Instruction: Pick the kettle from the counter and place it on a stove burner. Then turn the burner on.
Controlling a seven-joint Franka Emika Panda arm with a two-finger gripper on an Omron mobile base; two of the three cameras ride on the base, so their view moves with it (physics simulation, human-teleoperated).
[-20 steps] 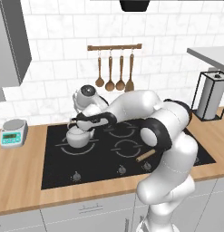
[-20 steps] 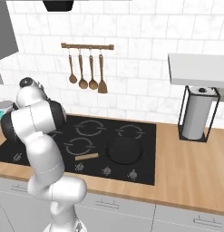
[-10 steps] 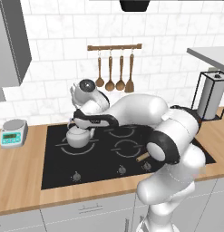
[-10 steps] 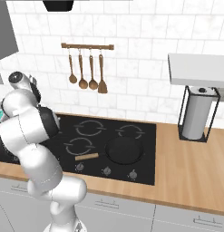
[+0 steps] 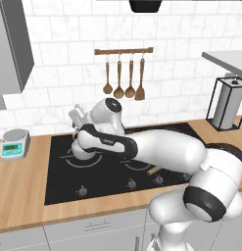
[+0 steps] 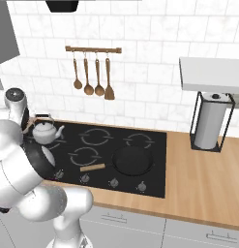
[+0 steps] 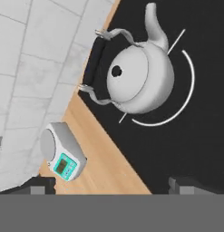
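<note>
The silver-grey kettle (image 7: 140,79) stands upright on a white-line burner ring (image 7: 189,86) at the back left of the black cooktop (image 6: 145,174). Its spout points right, along the wall, and its handle arches over the top. The kettle (image 6: 45,131) is also in the right base view; in the left base view my arm hides most of the kettle (image 5: 84,152). My gripper (image 7: 112,186) hangs above it, open and holding nothing, with the fingertips (image 7: 41,185) spread wide. The wood counter (image 7: 109,158) borders the cooktop.
A grey scale with a green display (image 7: 63,156) sits on the counter left of the cooktop. A frying pan's wooden handle (image 6: 92,167) lies near the front knobs (image 6: 112,182). The dark round pan (image 6: 132,160) fills the front right burner. A paper towel holder (image 6: 208,123) stands at right.
My arm's elbow and forearm have swung lower and further across the cooktop. The kettle stays in the same spot on the back left ring.
</note>
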